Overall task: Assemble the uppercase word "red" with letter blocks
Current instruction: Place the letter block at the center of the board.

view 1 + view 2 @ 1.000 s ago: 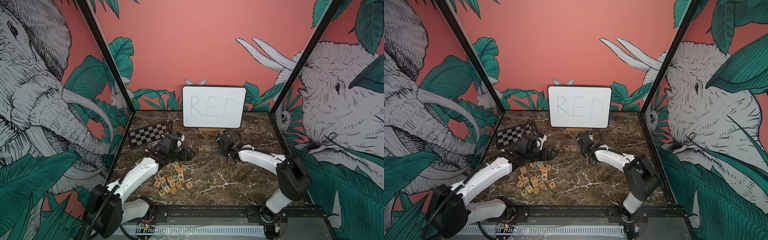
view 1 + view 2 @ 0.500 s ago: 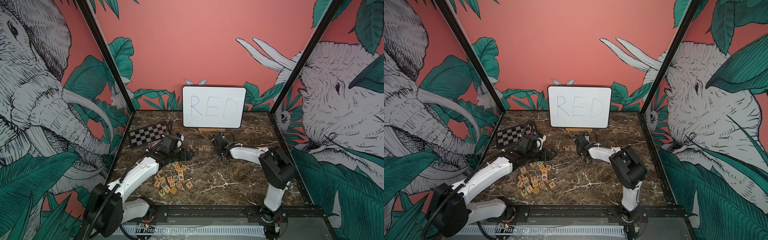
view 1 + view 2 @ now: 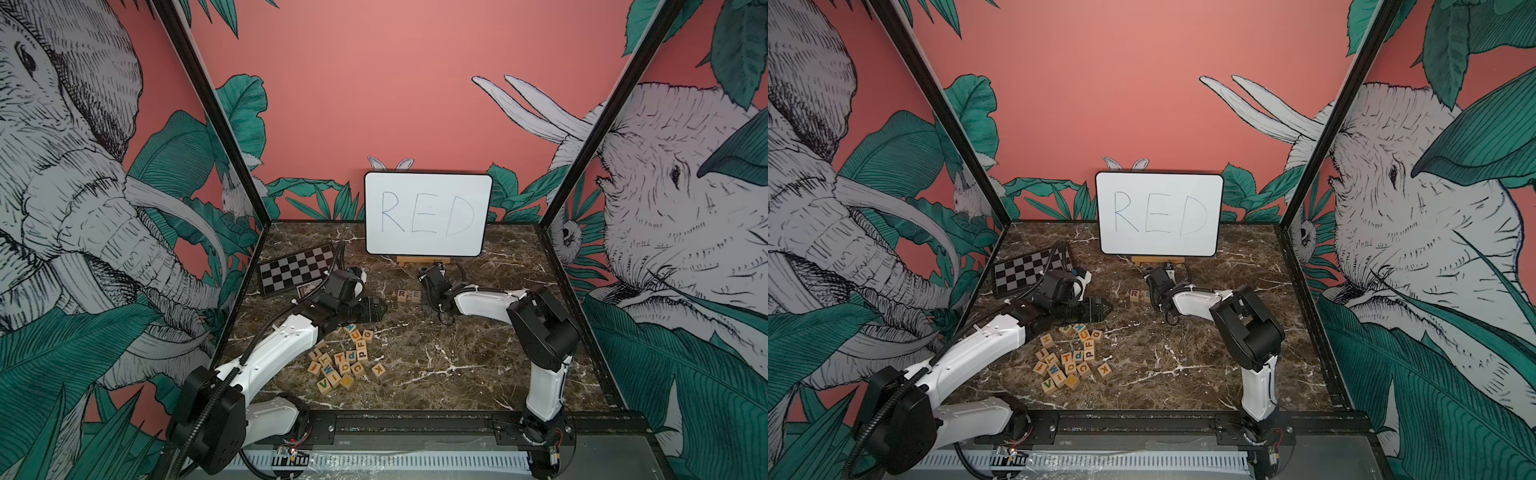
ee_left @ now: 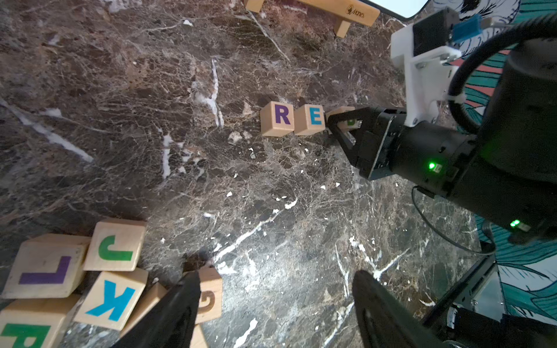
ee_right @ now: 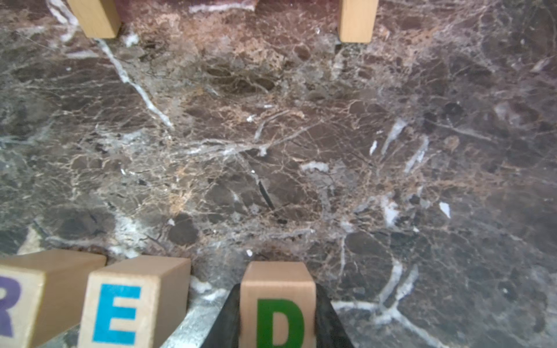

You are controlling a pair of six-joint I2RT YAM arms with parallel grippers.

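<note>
Worktop: dark veined marble. Contents:

1. R block: pale wood cube, purple letter. Sits on the worktop in front of the whiteboard, approx. mid-depth.
2. E block: blue letter. Right against the R block, on the side toward robot's right, same row.
3. D block: green letter. Next in row after E, with a small gap betw. the two in the right wrist view. Resting or just lifted: cannot tell.
4. Right hand: closed on the D block, fingers flat to both side faces. Arm lies low over the worktop.
5. Left hand: jaws wide, nothing betw. them. Hangs at the far edge of the loose pile, well apart from the row.
6. Loose letter blocks: a dozen-plus, jumbled, mixed colours, letters at all angles, front-left of the worktop. G, J, K, L legible in the left wrist view.
7. Whiteboard: "RED" handwritten, upright on a wooden stand at the rear.
8. Checkered board: flat, rear-left corner.
</note>
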